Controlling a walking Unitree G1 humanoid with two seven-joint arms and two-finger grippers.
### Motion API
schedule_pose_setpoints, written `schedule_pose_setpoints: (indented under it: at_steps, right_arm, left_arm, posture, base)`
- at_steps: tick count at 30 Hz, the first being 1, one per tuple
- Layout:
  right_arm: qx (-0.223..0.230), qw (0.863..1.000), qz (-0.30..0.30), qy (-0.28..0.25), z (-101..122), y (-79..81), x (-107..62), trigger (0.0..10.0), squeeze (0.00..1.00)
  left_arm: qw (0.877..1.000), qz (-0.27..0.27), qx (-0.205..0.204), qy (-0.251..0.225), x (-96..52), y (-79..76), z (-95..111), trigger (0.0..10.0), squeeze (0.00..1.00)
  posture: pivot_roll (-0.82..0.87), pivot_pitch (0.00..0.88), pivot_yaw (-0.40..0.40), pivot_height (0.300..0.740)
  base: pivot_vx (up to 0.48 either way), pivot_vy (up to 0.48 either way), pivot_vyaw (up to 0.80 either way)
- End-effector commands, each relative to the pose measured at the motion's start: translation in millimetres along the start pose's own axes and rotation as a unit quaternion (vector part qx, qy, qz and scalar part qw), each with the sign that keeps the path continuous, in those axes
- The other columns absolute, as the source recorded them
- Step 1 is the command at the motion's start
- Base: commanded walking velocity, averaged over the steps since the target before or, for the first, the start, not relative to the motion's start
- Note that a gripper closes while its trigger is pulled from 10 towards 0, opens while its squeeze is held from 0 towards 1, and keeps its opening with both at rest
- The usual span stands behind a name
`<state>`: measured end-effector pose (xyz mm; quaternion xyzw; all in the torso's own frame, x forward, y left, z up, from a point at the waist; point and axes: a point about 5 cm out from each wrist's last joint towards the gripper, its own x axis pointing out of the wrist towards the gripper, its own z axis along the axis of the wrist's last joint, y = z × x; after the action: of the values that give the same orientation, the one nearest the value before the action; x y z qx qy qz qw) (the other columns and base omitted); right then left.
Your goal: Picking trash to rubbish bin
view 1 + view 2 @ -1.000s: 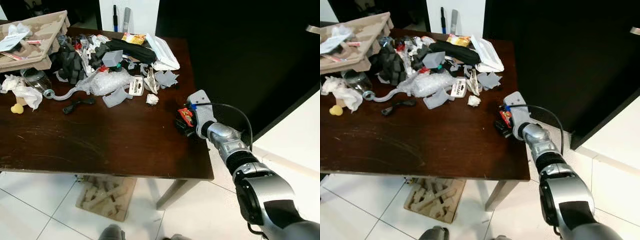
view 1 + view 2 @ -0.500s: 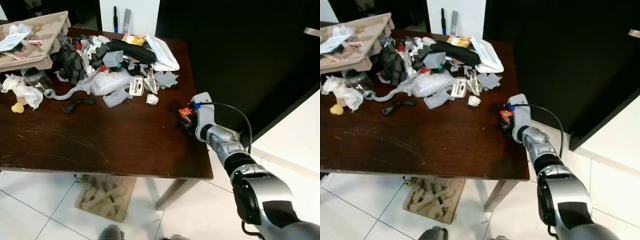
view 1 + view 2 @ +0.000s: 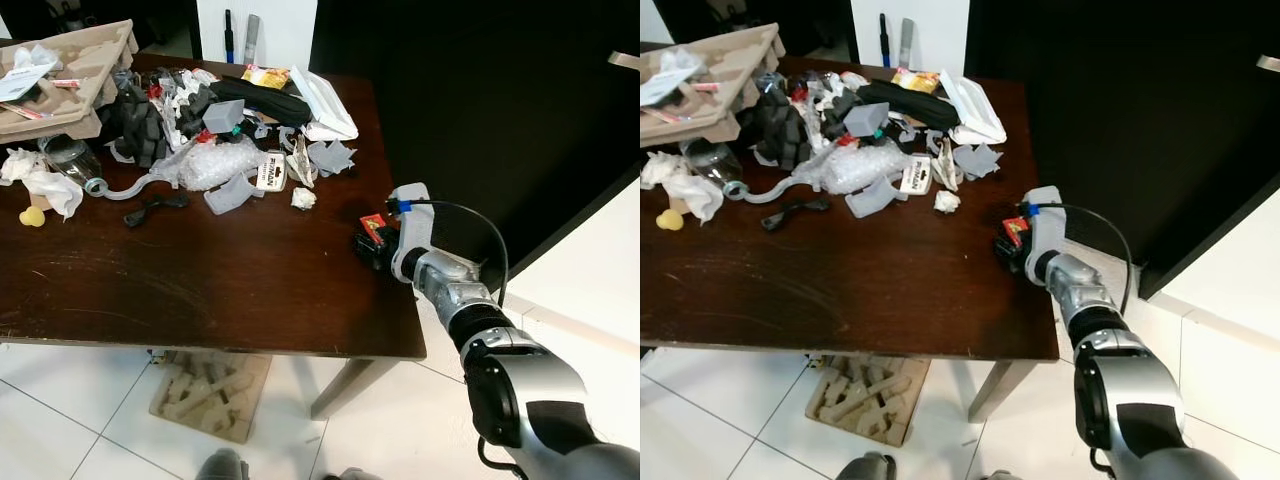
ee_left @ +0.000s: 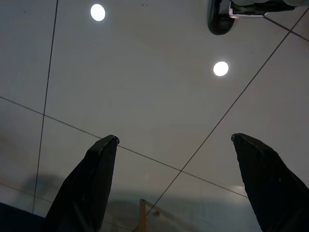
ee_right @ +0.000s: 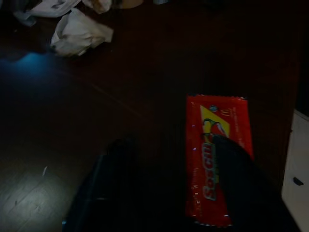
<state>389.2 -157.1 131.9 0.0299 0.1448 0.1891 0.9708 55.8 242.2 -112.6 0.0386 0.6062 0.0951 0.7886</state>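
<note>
A small red sauce sachet [image 3: 372, 223] lies flat on the dark wooden table [image 3: 200, 290], close to its right edge. My right gripper [image 3: 365, 244] rests low on the table at the sachet, its black fingers spread open. In the right wrist view the sachet [image 5: 217, 154] lies partly under one finger [image 5: 241, 193], while the other finger [image 5: 106, 188] stands on bare wood beside it. My left gripper [image 4: 174, 138] hangs open over the tiled floor.
Trash is heaped at the back of the table: a cardboard tray [image 3: 70, 75], black foam [image 3: 140, 125], bubble wrap [image 3: 215, 162], crumpled tissue [image 3: 40, 180] and a small paper ball [image 3: 303, 198]. A cardboard insert [image 3: 210, 390] lies on the floor under the table. A black cabinet [image 3: 480, 100] stands to the right.
My right wrist has shifted slightly by the table's right edge, and the fingers are still low around the sachet. The sachet stays flat on the table.
</note>
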Motion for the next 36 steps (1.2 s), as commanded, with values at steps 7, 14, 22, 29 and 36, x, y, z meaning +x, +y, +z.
schedule_pose_setpoints:
  at_steps: [7,14,22,29,36]
  right_arm:
    - [0.015,1.000,-0.024,-0.008,-5.4,-12.7,-6.4,10.0,1.00]
    - [0.071,0.995,0.005,-0.076,12.8,-12.6,-7.1,10.0,1.00]
    - [0.028,0.997,0.074,-0.012,-5.8,4.3,-3.2,10.0,1.00]
    - [0.077,0.990,0.076,-0.094,16.3,2.9,-3.3,10.0,1.00]
    - [0.113,0.977,0.083,-0.159,40.4,-0.9,-5.6,10.0,1.00]
  left_arm:
    - [1.000,-0.010,-0.003,0.021,-1.2,-5.7,-13.2,10.0,0.00]
    - [1.000,-0.010,-0.004,0.024,-1.6,-5.2,-15.3,10.0,0.00]
    - [1.000,-0.011,-0.004,0.025,-1.6,-6.2,-16.0,10.0,0.00]
    - [1.000,-0.015,-0.003,0.023,-1.4,-9.5,-15.4,10.0,0.00]
    - [1.000,-0.015,-0.002,0.026,-1.7,-9.9,-17.3,10.0,0.00]
  posture:
    - [0.27,0.188,-0.091,0.740]
    - [0.27,0.194,-0.087,0.740]
    - [0.27,0.194,-0.094,0.740]
    - [0.27,0.195,-0.096,0.740]
    - [0.27,0.197,-0.099,0.740]
  base:
    - [0.000,0.000,0.00]
    - [0.000,0.000,0.00]
    - [0.000,0.000,0.00]
    - [0.000,0.000,0.00]
    - [0.000,0.000,0.00]
